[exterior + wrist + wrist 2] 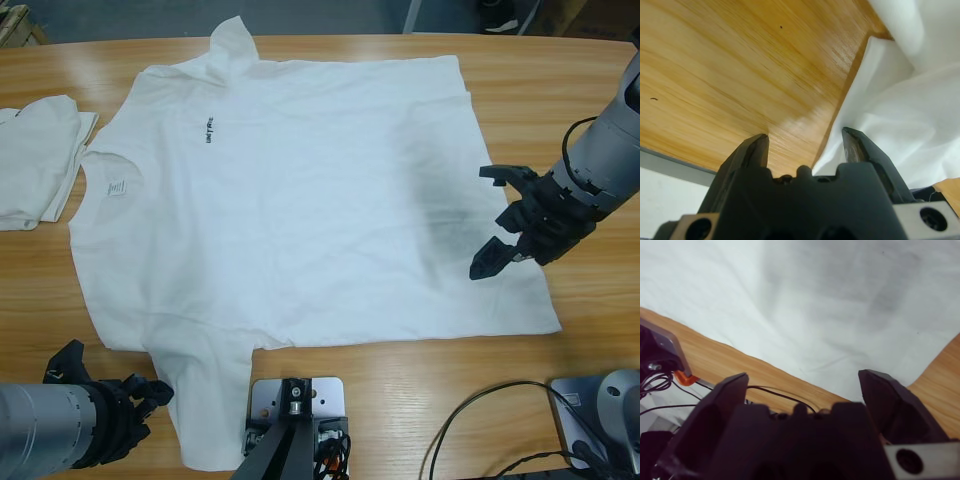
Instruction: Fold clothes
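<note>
While spread flat, white shirt (320,200) bears black lettering (209,128).

Table (560,70): wood with a pronounced straight grain, finished smooth and slightly glossy; the left wrist view showed a pale sheen on its varnished surface. Spread shirt (320,210): soft white cloth, matt, lightly creased, with small black printed lettering (209,128) on the chest. Folded garment (35,160) at the table's end: the same matt white cloth. Left gripper (807,150) and right gripper (500,215): black jaws, apparently hard plastic, with a dull satin surface. Arm casings: silver-grey, smooth, faintly metallic. Cables (765,390): black, smooth-sheathed.
</note>
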Available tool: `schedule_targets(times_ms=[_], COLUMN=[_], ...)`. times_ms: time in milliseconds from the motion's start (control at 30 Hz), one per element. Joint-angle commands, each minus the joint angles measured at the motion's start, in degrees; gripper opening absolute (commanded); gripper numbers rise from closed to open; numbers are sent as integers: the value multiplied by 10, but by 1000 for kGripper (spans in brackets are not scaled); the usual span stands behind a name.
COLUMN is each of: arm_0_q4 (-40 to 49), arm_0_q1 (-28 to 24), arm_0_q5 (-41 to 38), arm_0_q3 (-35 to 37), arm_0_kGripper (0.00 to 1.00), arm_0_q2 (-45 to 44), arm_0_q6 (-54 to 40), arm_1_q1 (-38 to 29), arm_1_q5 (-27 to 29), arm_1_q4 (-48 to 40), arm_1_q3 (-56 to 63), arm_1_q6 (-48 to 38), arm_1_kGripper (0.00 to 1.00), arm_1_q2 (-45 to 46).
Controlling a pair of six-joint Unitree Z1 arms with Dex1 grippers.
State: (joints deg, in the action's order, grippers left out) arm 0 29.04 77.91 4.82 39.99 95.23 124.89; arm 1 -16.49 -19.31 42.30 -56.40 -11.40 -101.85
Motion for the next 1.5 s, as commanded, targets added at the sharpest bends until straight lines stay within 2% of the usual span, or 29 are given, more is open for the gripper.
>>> schedule_targets(times_ms=[33,367,400,433,467,900,1133,1267,1333,1500], arm_0_q4=[-37,-80,-80,-80,-80,-80,-111,-106,-67,98], arm_0_q1=[2,-15,-15,-15,-17,-20,-20,-19,-10,-4], arm_0_q5=[-4,12,19,29,37,41,37,33,33,30], arm_0_q3=[2,1,-1,-2,-3,-14,-18,-40,-45,-28], arm_0_kGripper=[577,574,456,108,0,0,0,0,0,0], arm_0_q2=[42,57,53,49,47,66,76,14,-44,-159], arm_0_q6=[-1,-25,-25,-27,-30,-30,-25,27,72,151], arm_1_q1=[-6,-6,-6,-6,-6,-6,-6,-6,-6,-6], arm_1_q5=[-10,-9,-9,-9,-9,-11,-11,-11,-11,-16], arm_1_q4=[-2,-2,-2,-2,-2,-5,-6,-6,-6,-7], arm_1_q3=[-2,2,2,2,2,2,2,2,2,-1], arm_1_q6=[4,4,4,4,4,4,4,4,4,8], arm_1_kGripper=[899,899,899,899,899,899,899,899,899,899], arm_1_q2=[-21,-15,-14,-14,-14,-12,-12,-12,-11,-11])
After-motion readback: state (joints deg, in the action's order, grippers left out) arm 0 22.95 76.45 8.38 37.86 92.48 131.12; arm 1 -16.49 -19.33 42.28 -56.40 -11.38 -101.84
